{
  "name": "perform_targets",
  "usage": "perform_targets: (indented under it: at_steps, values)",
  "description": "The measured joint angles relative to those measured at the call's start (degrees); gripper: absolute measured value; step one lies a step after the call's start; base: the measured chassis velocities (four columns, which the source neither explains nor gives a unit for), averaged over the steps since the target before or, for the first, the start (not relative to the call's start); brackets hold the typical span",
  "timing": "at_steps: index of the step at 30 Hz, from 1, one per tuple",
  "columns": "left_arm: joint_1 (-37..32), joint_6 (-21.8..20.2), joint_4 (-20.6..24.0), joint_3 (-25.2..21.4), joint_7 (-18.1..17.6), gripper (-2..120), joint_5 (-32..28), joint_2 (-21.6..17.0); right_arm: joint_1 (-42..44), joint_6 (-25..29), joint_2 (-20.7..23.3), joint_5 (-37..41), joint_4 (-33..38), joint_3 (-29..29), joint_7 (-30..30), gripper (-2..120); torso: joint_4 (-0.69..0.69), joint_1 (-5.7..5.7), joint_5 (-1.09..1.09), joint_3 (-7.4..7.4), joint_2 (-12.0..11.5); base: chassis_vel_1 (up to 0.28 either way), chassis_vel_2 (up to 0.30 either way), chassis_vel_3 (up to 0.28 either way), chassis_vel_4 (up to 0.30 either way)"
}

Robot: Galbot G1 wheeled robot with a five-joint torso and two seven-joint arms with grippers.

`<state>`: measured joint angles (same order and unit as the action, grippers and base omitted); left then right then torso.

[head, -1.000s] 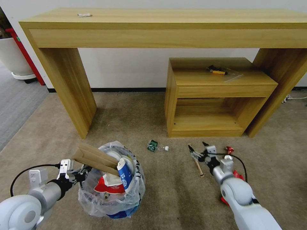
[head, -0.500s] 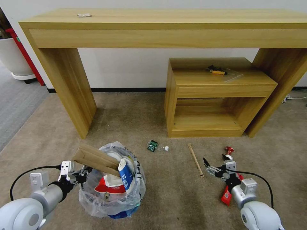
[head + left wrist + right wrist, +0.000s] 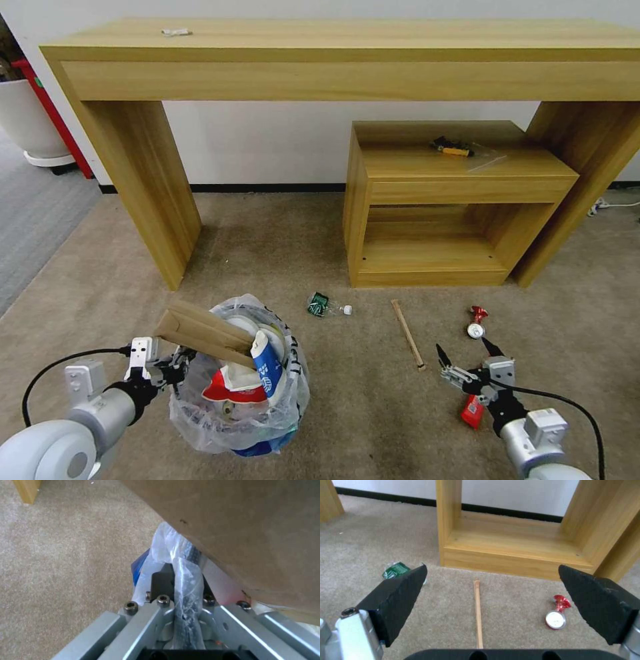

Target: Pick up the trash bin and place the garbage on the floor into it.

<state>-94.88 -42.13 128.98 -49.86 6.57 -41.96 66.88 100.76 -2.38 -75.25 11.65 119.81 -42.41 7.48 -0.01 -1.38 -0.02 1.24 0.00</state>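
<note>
Beige-brown carpet [image 3: 287, 233] covers the floor under a long wooden table [image 3: 333, 60] and a small wooden shelf [image 3: 460, 200]. Near the front left of the carpet is the trash bin [image 3: 235, 400], already stuffed with litter, and a big piece of cardboard [image 3: 203, 331] pokes out of its top. The left gripper [image 3: 165, 369] is pinched tight on the bin's rim and its crinkly plastic bag [image 3: 181, 562]. The right gripper [image 3: 465, 363] hangs low at the front right with its jaws wide open and nothing in them. Still on the carpet are a stick [image 3: 407, 332], a small bottle with a green label [image 3: 324, 305], a crushed red can [image 3: 476, 321] and a red wrapper [image 3: 472, 411] right beside the right gripper. Things could go wrong here. The bin is very full, so if the left arm tips or jerks it, the cardboard could slide out and pull other trash with it. The thin bag might slip from the pinch too. The stick is skinny and lies flat, so the open jaws could close on carpet and miss it. The can is round and could roll away if bumped.
</note>
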Motion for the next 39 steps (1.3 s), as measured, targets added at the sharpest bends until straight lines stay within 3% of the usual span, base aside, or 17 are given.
perform_targets:
  at_steps: [15,26,36,39]
  values:
    - [-0.91,0.00,1.09,0.01,1.24,0,0.99,0.68,0.95,2.24,-1.83,-3.05,-1.99,0.70,0.54,100,0.01,-0.01,0.00,0.00,0.00,0.000,0.000,0.000,0.000]
    - [-1.22,0.00,0.65,-0.31,1.45,0,1.44,0.92,0.86,3.42,-1.59,-2.85,-4.39,-0.30,1.19,100,0.01,-0.01,0.02,0.00,0.00,-0.110,-0.113,0.105,0.107]
    - [-1.07,0.00,-0.60,-1.49,1.47,0,0.84,0.16,-2.69,4.18,-0.51,0.86,-12.05,-1.38,2.03,100,0.01,-0.01,0.00,0.01,0.00,-0.150,-0.148,0.150,0.144]
    - [-0.94,0.00,-1.75,-2.13,1.34,0,0.09,-0.59,-7.30,1.07,0.44,5.62,-18.38,-0.55,2.06,100,0.00,-0.01,0.00,0.01,0.00,-0.055,-0.052,0.060,0.050]
